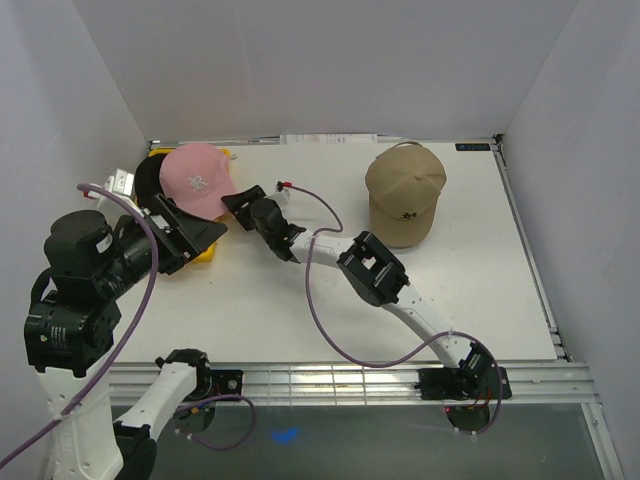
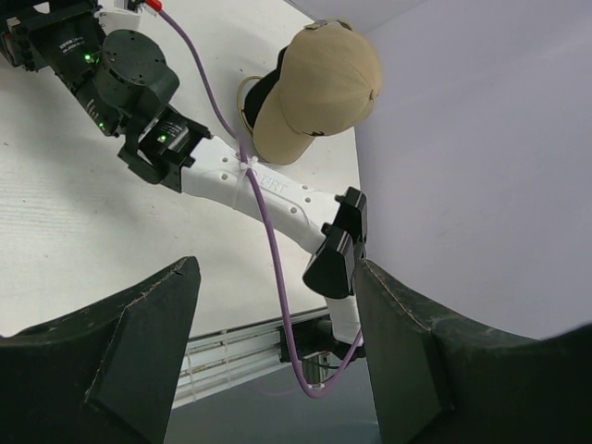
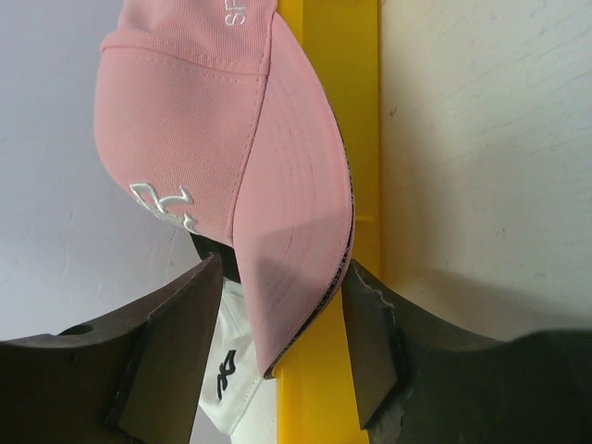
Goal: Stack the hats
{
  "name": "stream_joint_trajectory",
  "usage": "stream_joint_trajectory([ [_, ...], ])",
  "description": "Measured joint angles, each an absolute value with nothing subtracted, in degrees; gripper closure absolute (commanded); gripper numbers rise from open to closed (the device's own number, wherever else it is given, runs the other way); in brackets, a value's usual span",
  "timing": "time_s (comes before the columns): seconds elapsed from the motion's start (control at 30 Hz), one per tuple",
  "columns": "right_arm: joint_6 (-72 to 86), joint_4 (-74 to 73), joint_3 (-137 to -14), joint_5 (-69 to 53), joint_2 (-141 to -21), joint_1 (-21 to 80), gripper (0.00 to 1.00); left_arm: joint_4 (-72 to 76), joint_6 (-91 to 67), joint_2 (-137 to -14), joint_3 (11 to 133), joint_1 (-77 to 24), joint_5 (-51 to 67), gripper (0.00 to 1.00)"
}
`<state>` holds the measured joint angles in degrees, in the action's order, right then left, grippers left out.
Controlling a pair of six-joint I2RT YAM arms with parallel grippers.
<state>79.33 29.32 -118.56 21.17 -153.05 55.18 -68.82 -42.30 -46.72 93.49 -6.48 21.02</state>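
The pink cap (image 1: 198, 176) sits on top of a pile on the yellow tray at the back left. In the right wrist view its brim (image 3: 291, 213) lies between the jaws, and a white cap (image 3: 227, 388) and a bit of a black cap (image 3: 205, 248) show beneath it. My right gripper (image 1: 238, 203) (image 3: 282, 342) is open, one finger on each side of the brim; the brim's edge touches the right finger. The tan cap (image 1: 405, 192) (image 2: 319, 79) stands alone at the back right. My left gripper (image 1: 195, 232) (image 2: 277, 351) is open and empty, raised high above the table.
The yellow tray (image 1: 205, 253) (image 3: 324, 92) lies under the pile. A gold wire loop (image 2: 243, 92) shows under the tan cap. White walls close the back and both sides. The right arm (image 1: 375, 270) and its purple cable (image 1: 315, 300) cross the table's middle.
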Motion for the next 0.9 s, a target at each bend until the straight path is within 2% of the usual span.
stream_joint_trajectory([
  [0.17, 80.58, 29.8, -122.34, 21.98, -155.85, 55.13, 0.42, -68.75, -42.33, -46.65, 93.36, -6.48, 21.28, 0.22],
  [0.27, 81.67, 30.04, -123.15, 21.98, -156.77, 55.07, 0.47, -68.75, -42.48, -46.61, 93.19, -6.48, 21.47, 0.22],
  [0.37, 82.46, 30.22, -123.15, 21.91, -156.97, 54.72, 0.6, -68.71, -42.5, -46.59, 93.01, -6.48, 21.52, 0.23],
  [0.4, 82.67, 30.37, -123.15, 21.89, -156.97, 54.68, 0.67, -68.62, -42.52, -46.54, 92.88, -6.48, 21.52, 0.22],
  [0.6, 84.95, 35.42, -123.07, 20.58, -156.97, 54.3, 0.92, -68.51, -42.68, -46.11, 91.61, -6.48, 21.52, 0.23],
  [0.9, 87.5, 42.74, -120.53, 18.24, -156.79, 54.0, 0.92, -68.49, -42.98, -45.47, 91.33, -6.48, 21.47, 0.23],
])
